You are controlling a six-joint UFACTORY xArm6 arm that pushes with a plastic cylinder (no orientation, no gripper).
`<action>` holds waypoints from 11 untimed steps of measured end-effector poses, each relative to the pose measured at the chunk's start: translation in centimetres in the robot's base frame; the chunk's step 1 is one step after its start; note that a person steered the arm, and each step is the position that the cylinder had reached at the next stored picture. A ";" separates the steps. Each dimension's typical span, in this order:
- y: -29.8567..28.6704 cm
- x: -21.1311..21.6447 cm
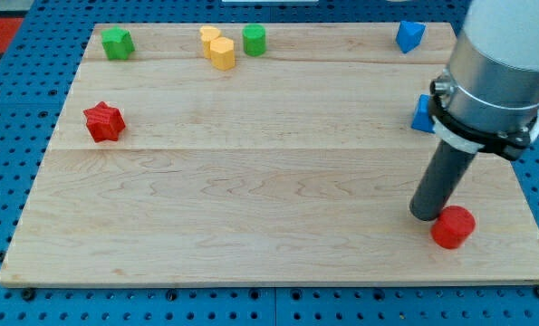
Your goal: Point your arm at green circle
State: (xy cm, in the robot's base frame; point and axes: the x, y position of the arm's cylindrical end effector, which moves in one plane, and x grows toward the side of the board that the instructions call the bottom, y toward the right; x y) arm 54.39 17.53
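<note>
The green circle (254, 40), a short green cylinder, stands near the view's top edge of the wooden board (251, 199), just right of a yellow block (218, 48). My tip (426, 215) rests on the board at the view's lower right, far from the green circle. It sits just left of and touching or nearly touching a red cylinder (453, 226).
A green star-like block (117, 43) is at the top left and a red star (104, 121) at the left. A blue block (409, 35) is at the top right. Another blue block (422, 115) is partly hidden behind my arm (495, 72).
</note>
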 end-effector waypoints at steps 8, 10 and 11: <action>-3.5 -11.9; -4.3 -17.2; -4.3 -18.1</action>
State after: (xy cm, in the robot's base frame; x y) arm 36.34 13.26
